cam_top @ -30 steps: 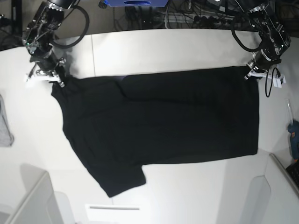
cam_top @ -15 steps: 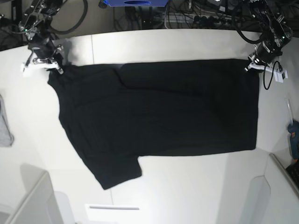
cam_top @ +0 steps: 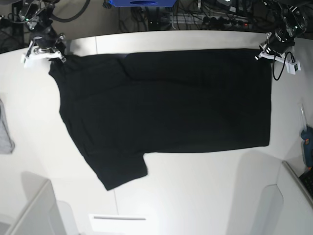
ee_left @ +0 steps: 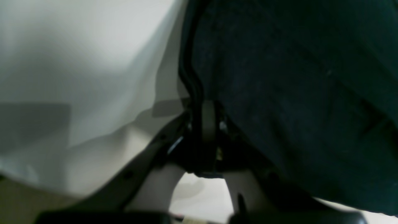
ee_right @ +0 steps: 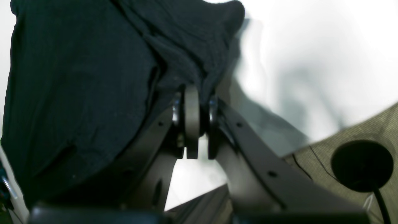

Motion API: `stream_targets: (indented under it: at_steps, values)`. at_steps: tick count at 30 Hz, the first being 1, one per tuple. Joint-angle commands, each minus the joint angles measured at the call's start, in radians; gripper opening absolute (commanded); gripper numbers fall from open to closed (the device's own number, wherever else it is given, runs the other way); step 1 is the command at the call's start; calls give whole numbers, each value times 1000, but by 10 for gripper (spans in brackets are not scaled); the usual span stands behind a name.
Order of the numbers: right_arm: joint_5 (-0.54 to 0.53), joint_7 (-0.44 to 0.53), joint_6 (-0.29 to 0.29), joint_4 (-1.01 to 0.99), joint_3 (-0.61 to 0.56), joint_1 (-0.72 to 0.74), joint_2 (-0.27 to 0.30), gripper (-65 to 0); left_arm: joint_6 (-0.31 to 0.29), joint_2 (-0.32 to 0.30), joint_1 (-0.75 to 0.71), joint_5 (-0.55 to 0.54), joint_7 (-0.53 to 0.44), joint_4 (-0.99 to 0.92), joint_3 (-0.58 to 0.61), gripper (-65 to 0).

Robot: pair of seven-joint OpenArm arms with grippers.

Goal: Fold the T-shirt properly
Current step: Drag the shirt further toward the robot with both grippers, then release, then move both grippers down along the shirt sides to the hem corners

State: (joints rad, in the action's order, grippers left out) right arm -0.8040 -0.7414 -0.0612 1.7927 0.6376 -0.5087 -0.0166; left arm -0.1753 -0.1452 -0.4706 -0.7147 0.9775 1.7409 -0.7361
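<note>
Both claws are clamped on cloth. My left claw (cam_top: 264,53) pinches the far hem corner of the T-shirt (cam_top: 166,112); my right claw (cam_top: 55,55) pinches the far shoulder corner at the opposite end. The jaws on each side are closed down to the thickness of the fabric, nothing else between them.

The T-shirt slopes down plain side up from both claws, its far edge held well above the white table (cam_top: 195,196). Its long axis runs across the base view from one claw to the other, and the far edge between my two grips looks taut. The whole garment lies toward the near side of the table from both claws. One sleeve (cam_top: 122,174) sticks out at the near edge, closer to my right claw's end. A small grey cloth (cam_top: 5,132) sits apart at the table's edge.

The left wrist view shows the thick seam of the hem running straight into the closed fingertips (ee_left: 209,119), which the base view is too coarse to resolve. The right wrist view shows bunched fabric gathered above the closed tips (ee_right: 192,115), so that grip holds a wad, not a single layer.

Judgement: the next fold likely carries this held far edge toward the near edge, both arms moving together; neither is nearer.
</note>
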Motion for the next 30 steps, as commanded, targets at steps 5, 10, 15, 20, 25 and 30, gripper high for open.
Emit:
stream_targets:
  at_steps: [5,10,15,20,25,30]
  values:
    - [-12,13,-9,20,8,-38,10,-650,-3,-14,-40,-10,-13,17,-4,-650]
    - [-12,15,-9,55,9,-71,5,-650,-30,-14,-47,-10,-13,15,-10,-650]
    - [-12,13,-9,68,9,-95,5,-650,-51,-14,-66,-9,-12,15,-10,-650]
    - [-12,13,-9,68,9,-121,4,-650,-53,-14,-69,-7,-12,14,-10,-650]
    - [-12,13,-9,62,9,-120,4,-650,-53,-14,-83,-9,-12,15,-10,-650]
    - [-12,12,-9,62,8,-113,4,-650,-53,-14,-107,-9,-12,15,-10,-650]
